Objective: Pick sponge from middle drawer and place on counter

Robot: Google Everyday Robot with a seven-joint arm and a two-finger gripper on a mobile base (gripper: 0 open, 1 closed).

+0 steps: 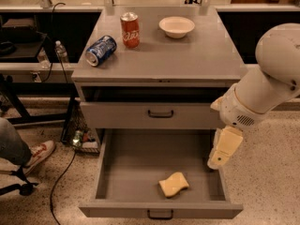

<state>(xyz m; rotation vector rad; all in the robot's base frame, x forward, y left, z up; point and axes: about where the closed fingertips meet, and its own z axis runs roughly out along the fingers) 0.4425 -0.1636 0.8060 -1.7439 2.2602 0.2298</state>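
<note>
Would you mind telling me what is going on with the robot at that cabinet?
The robot's cream two-finger gripper hangs over the right edge of the open grey metal middle drawer, apart from the pale-yellow wavy-edged sponge, which lies on the drawer floor near the front. The flat matte-grey counter above carries an upright red can, a blue can on its side and a white bowl. The sponge is not yet picked up.

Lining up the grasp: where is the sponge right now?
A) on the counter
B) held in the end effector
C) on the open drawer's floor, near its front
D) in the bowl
C: the sponge lies on the floor of the open drawer, close to its front wall, while the end effector hangs by the drawer's right side, apart from it.
</note>
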